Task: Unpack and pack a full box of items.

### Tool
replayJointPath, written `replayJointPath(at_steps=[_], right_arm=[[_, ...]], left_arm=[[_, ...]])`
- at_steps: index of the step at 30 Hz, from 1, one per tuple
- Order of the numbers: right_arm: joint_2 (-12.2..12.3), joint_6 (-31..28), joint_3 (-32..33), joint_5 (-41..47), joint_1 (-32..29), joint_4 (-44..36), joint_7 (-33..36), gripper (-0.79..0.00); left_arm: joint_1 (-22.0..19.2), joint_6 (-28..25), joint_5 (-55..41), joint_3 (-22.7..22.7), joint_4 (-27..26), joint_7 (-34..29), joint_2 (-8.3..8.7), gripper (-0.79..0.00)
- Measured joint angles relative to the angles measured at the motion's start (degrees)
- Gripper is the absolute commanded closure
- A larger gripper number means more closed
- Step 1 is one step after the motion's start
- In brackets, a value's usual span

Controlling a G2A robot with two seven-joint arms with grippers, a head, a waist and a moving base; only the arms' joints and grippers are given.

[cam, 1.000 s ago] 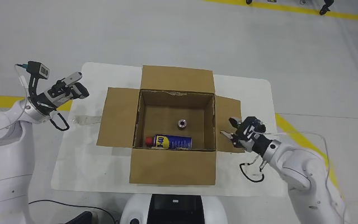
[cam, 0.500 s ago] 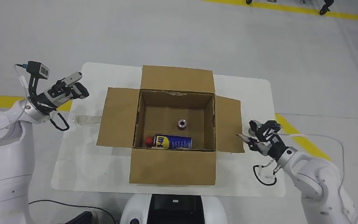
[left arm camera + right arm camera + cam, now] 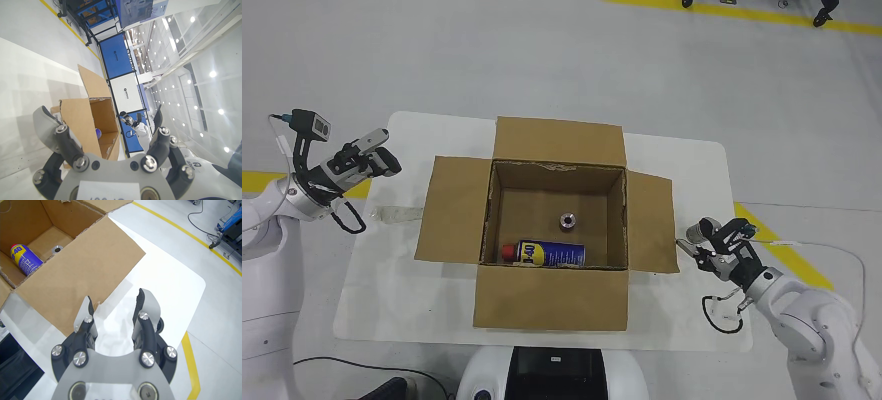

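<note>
Tracking right gripper moving to the right and nearward. A second ago hovering over the right flap of the box, now sitting over the table just beside that flap's near corner. Seeing its fingers apart with nothing between them, so coming in empty. Not seeing any shift in left gripper: parked well left of the box by the table's far-left corner, fingers spread wide, holding nothing. Finding contents unchanged too: box sitting mid-table with all four flaps folded out, spray can lying on its side along the near wall toward the left, small metal ring resting on the box floor near the middle, apart from the can. Reading this as going to pick the small round item standing on the table right of the box, with nothing leaving the box. Judging the unpack unfinished with those two items inside, and likely needing a fresh approach from above the opening by either arm.
</note>
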Motion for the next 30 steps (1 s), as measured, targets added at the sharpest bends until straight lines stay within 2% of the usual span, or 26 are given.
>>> replayJointPath(at_steps=[17, 18, 19, 22, 23, 30], right_arm=[[0.00, -0.01, 0.00, 0.01, 0.00, 0.00, 0.00, -0.474], [0.00, -0.01, 0.00, 0.01, 0.00, 0.00, 0.00, -0.554], [0.00, -0.01, 0.00, 0.01, 0.00, 0.00, 0.00, -0.554], [-0.02, 0.91, -0.12, -0.81, 0.08, 0.09, -0.36, -0.619], [-0.02, 1.43, -0.12, -1.19, 0.10, 0.31, -0.55, -0.665], [0.17, 2.38, 0.84, -1.61, 0.89, 3.42, 0.17, -0.680]], left_arm=[[0.00, 0.00, 0.00, 0.00, 0.00, 0.00, 0.00, -0.785], [0.00, 0.00, 0.00, 0.00, 0.00, 0.00, 0.00, -0.785], [0.00, 0.00, 0.00, 0.00, 0.00, 0.00, 0.00, -0.785], [0.00, 0.00, 0.00, 0.00, 0.00, 0.00, 0.00, -0.785], [0.00, 0.00, 0.00, 0.00, 0.00, 0.00, 0.00, -0.785], [0.00, 0.00, 0.00, 0.00, 0.00, 0.00, 0.00, -0.785]])
